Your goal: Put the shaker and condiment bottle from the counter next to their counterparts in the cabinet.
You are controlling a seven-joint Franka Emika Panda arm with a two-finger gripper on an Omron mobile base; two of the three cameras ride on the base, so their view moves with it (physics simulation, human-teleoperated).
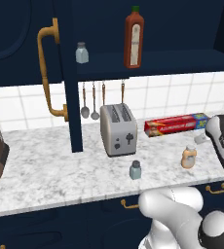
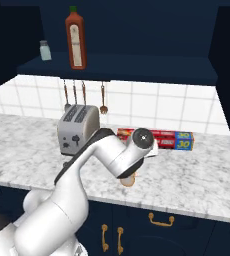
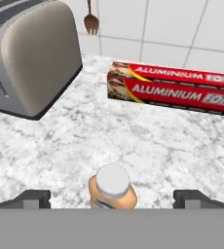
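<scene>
I take the toaster (image 1: pixel 118 129) as my landmark on the marbled surface (image 1: pixel 50 172). Above it, on the cabinet (image 1: pixel 148 61) shelf, stand the tall red-brown bottle (image 1: pixel 133 38) and the pale shaker (image 1: pixel 82 53); nothing has joined them yet, so I judge I am at the first pick, closing in on the condiment bottle (image 3: pixel 112 188). That bottle stands upright to the right of the toaster, nearer the front edge than the foil box (image 3: pixel 175 87), while the teal shaker (image 1: pixel 135 169) waits in front of the toaster. In the hand view the fingers (image 3: pixel 36 198) are spread wide and hold nothing, with the white cap centred between them and clear of both. Next I would drop lower so the fingers flank the body, then close.
</scene>
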